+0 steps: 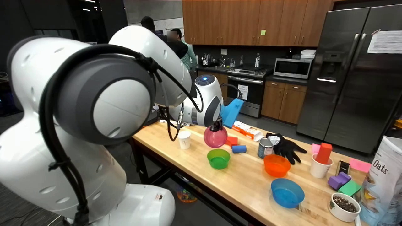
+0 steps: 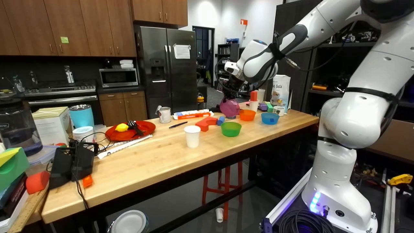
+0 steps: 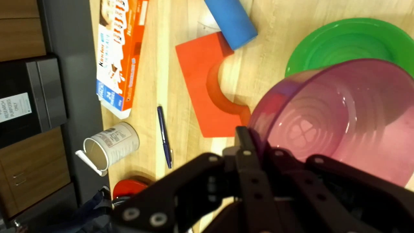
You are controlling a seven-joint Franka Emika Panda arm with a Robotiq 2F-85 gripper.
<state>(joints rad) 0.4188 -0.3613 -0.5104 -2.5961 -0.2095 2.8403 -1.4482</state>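
Observation:
My gripper [image 3: 261,145] is shut on the wall of a translucent pink bowl [image 3: 381,110]. One finger lies outside the wall; the other shows through the pink plastic on the inside. In both exterior views the pink bowl [image 1: 215,138] [image 2: 229,108] hangs tilted on its side above the wooden table. Close by stands a green bowl [image 1: 219,159], partly covered by the pink one in the wrist view. A red arch-shaped block [image 3: 197,90] and a blue cylinder [image 3: 233,24] lie beside it. Farther along are an orange bowl [image 1: 277,165] and a blue bowl [image 1: 287,193].
A white paper cup [image 2: 192,136], a chocolate box [image 3: 118,55], a can [image 3: 113,144] and a pen [image 3: 165,137] stand or lie around. A black glove [image 1: 287,149], a cup with a red block [image 1: 321,166] and an oats bag [image 1: 381,182] occupy one end.

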